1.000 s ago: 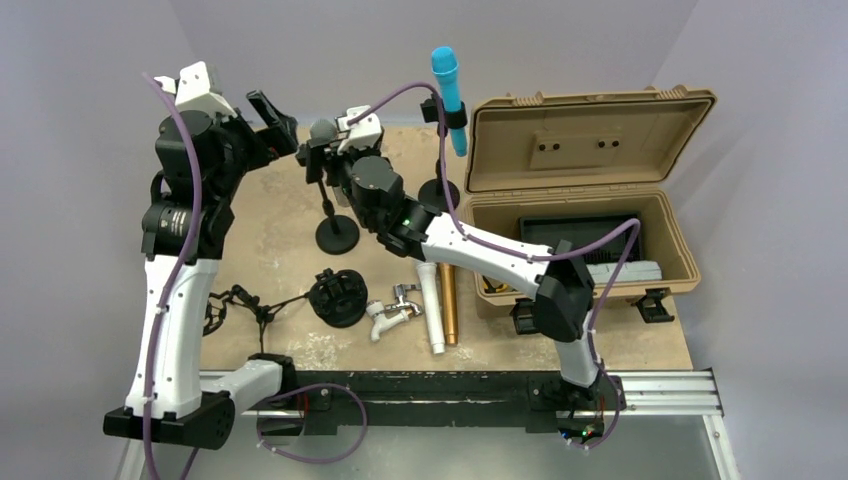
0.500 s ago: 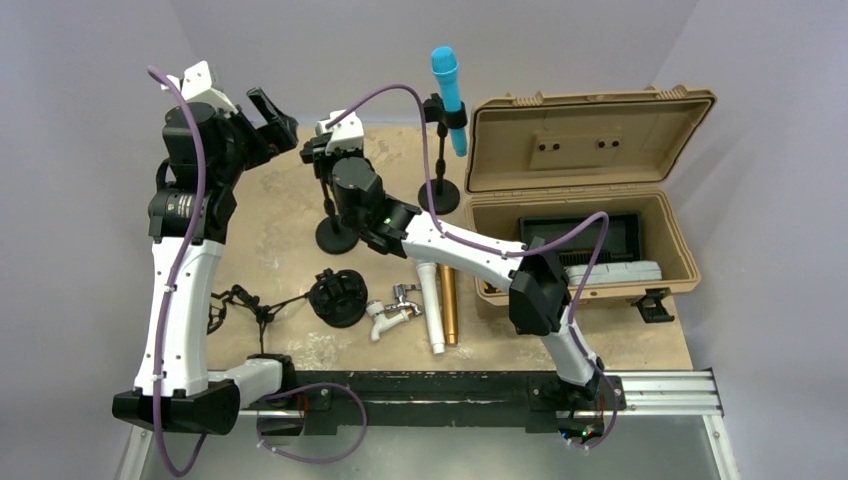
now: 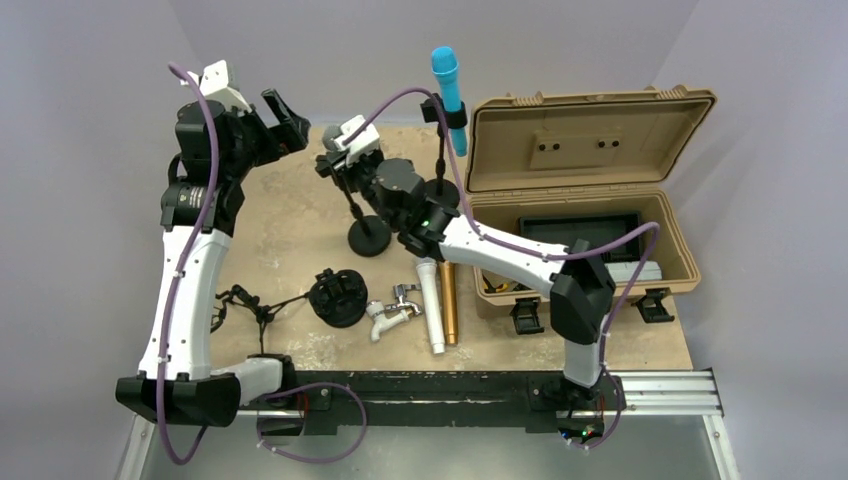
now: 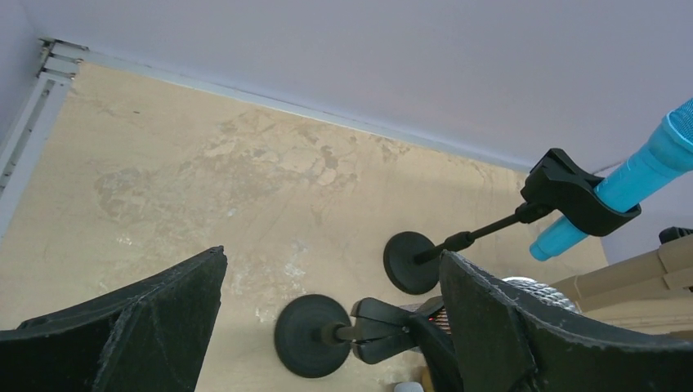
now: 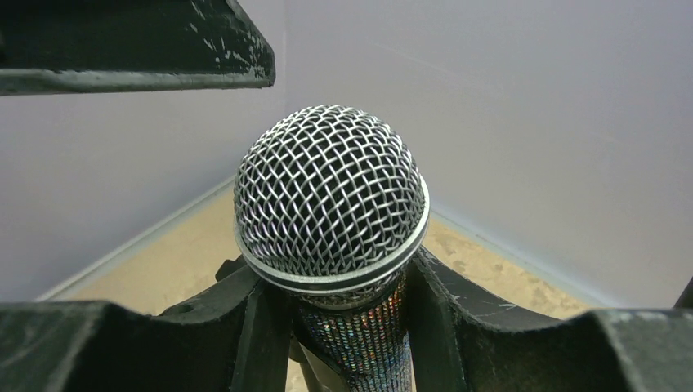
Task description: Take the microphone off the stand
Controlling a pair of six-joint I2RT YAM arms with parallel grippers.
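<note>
A microphone point(image 5: 331, 196) with a silver mesh head and a glittery body sits between my right gripper's point(image 5: 343, 327) fingers, which are shut on its neck. In the top view the right gripper point(image 3: 338, 160) is at the top of a slanted black stand whose round base point(image 3: 368, 238) rests on the table. The stand's black clip point(image 4: 384, 327) appears to be still around the microphone body. My left gripper point(image 4: 331, 257) is open and empty, held high above the back left of the table point(image 3: 285, 115), apart from the stand.
A blue microphone point(image 3: 447, 85) stands in a second stand point(image 3: 438, 195) just right of the first. An open tan case point(image 3: 580, 200) fills the right side. A black round part point(image 3: 338, 297), white fittings point(image 3: 390, 312), microphones point(image 3: 432, 300) and a black cable point(image 3: 235, 300) lie near the front.
My right gripper moved left, then right, with the microphone, and the stand's base ended up to the right of where it was. My left arm has shifted slightly up and right, still open.
</note>
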